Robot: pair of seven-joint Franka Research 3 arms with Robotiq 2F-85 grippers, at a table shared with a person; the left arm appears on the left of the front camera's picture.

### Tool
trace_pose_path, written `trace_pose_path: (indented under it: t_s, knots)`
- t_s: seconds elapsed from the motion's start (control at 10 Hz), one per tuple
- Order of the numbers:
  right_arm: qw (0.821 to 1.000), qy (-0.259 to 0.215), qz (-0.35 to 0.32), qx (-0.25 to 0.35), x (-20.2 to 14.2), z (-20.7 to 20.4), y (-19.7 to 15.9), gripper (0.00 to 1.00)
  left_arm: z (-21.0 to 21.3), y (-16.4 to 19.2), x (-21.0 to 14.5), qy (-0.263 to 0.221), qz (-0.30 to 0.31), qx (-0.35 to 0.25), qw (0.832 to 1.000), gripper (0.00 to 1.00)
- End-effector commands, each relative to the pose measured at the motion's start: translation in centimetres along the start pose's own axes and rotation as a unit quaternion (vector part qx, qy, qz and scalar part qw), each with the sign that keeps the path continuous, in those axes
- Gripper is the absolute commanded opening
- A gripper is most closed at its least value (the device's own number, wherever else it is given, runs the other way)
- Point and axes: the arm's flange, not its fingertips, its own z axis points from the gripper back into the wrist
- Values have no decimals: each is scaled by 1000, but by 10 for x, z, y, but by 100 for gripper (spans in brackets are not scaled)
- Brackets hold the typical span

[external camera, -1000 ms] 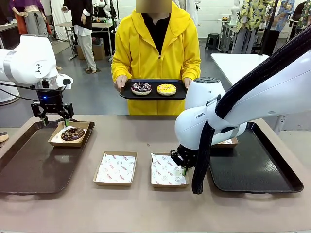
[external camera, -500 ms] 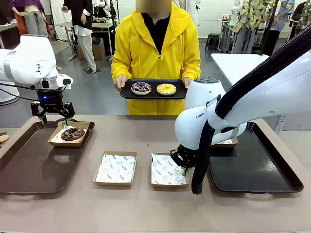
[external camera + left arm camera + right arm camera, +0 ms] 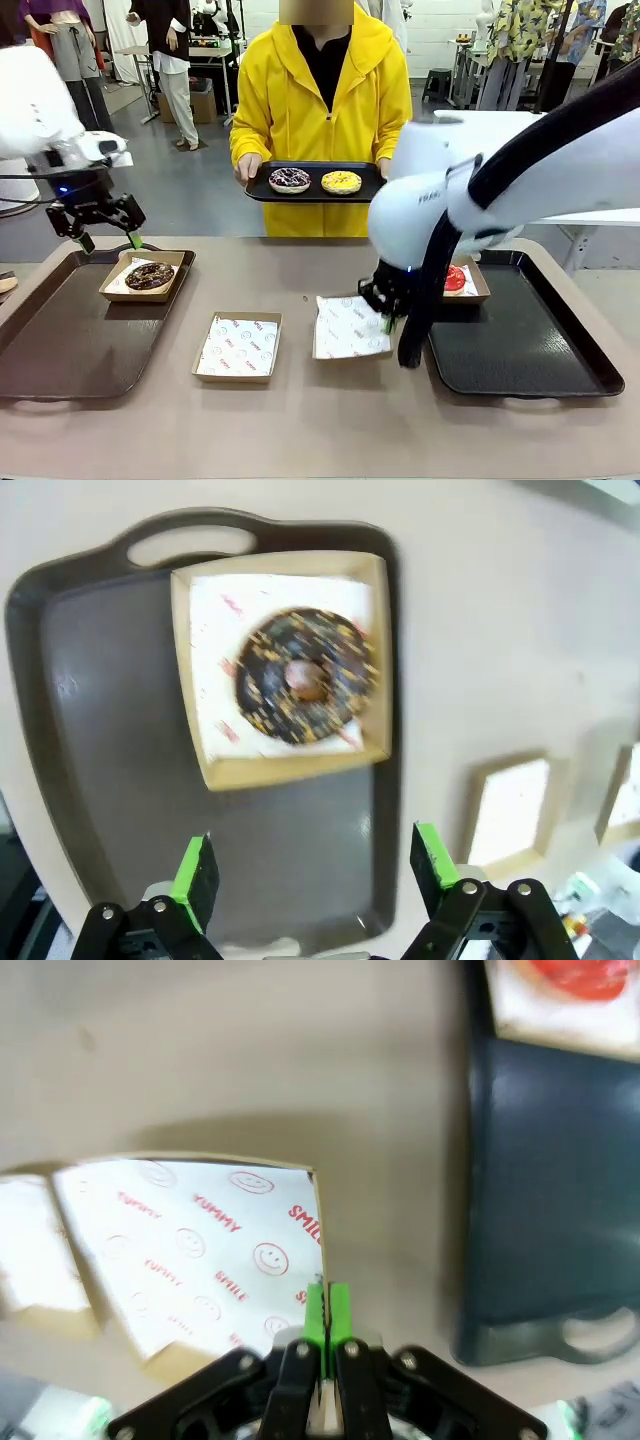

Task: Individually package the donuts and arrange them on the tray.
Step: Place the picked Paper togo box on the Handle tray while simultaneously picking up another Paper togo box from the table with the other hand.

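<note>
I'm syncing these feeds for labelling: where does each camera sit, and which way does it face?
Front: fixed between the arms, looking across the table at the person; both arms, left gripper and right gripper show.
Left wrist: looks down on the boxed dark donut on the brown tray; its open fingers below.
Right wrist: looks down at the paper-lined box; its fingers shut on the rim.
Shared: front and left wrist both show that donut.

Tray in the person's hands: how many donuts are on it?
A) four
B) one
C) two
C: the tray holds two, a purple-brown donut and a yellow donut, side by side.
</note>
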Motion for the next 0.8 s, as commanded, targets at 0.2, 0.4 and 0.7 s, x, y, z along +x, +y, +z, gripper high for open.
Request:
trace_pose_path:
  t_s: [0.2, 0.4, 0.7]
  knots:
    - [999, 21, 26, -14, 57, 89, 0, 0, 66, 53, -107, -56, -28, -241, 969, 100]
    - [999, 35, 35, -24, 92, 104, 3, 0, 84, 97, -129, -63, 20, -334, 940, 100]
    - [998, 28, 58, -18, 132, 94, 10, 0, 75, 160, -131, -25, 86, -428, 900, 100]
